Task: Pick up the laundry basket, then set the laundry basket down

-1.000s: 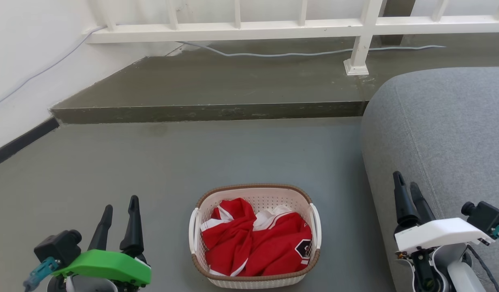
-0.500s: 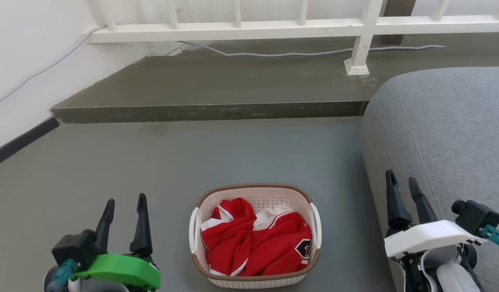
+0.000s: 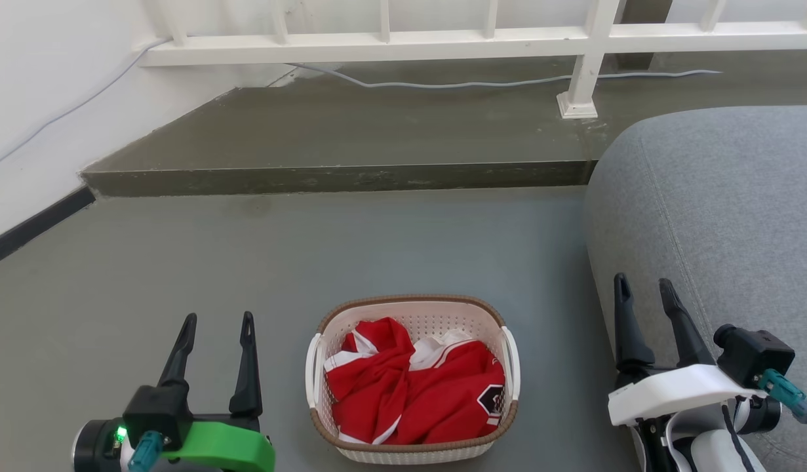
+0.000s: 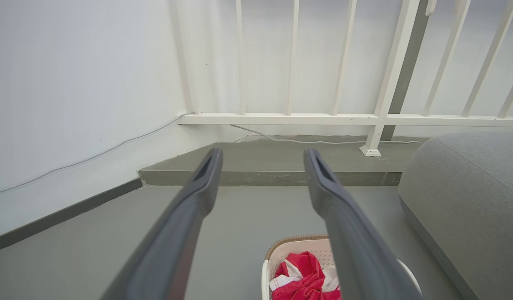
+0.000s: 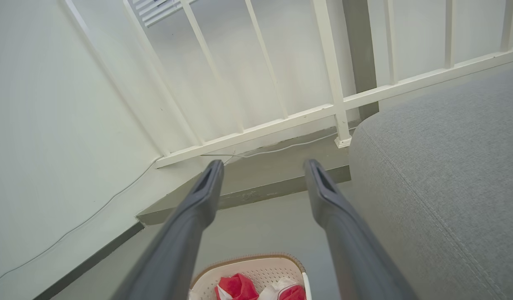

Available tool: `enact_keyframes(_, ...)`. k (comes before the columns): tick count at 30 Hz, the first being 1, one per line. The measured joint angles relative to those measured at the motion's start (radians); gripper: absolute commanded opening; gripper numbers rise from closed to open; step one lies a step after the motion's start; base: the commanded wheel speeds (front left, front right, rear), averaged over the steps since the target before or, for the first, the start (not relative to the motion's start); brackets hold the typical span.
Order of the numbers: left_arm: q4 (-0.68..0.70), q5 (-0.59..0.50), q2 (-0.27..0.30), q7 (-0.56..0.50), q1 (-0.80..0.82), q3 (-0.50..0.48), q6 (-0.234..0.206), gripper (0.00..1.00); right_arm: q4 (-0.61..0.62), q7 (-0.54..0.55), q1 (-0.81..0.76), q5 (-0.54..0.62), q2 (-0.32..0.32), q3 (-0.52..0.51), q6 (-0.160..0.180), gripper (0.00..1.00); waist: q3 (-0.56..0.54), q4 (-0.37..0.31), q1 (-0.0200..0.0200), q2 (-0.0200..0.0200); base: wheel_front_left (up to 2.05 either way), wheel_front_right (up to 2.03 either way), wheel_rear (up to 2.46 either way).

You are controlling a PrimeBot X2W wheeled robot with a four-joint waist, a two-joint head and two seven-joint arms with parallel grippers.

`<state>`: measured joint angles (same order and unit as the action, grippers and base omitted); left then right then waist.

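On the grey floor [image 3: 377, 249], the cream perforated plastic laundry basket [image 3: 413, 300] sits untouched between the left gripper [image 3: 219, 318] and right gripper [image 3: 641, 282], both spread-fingered, seemingly flanking it for lifting.

The laundry basket [image 3: 410, 302] (garment [image 3: 416, 393] inside) stands between left claw [image 3: 219, 316] and right claw [image 3: 641, 280]; sofa [image 3: 724, 196] at right.

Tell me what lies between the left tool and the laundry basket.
Bare grey floor lies between the left tool and the laundry basket, as the head view shows.
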<state>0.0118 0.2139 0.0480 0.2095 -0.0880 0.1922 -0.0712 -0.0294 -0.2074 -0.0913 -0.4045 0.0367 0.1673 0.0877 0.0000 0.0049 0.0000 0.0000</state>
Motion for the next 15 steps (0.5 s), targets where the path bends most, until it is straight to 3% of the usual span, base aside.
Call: enact_keyframes(15, 0.025, -0.182, 0.000, 0.042, -0.019, 0.032, -0.026, 1.00, 0.048, -0.045, -0.003, 0.188, 0.001, 0.037, 0.037, 1.00, 0.005, 0.000, 0.0000, 0.0000, 0.00, 0.00, 0.00)
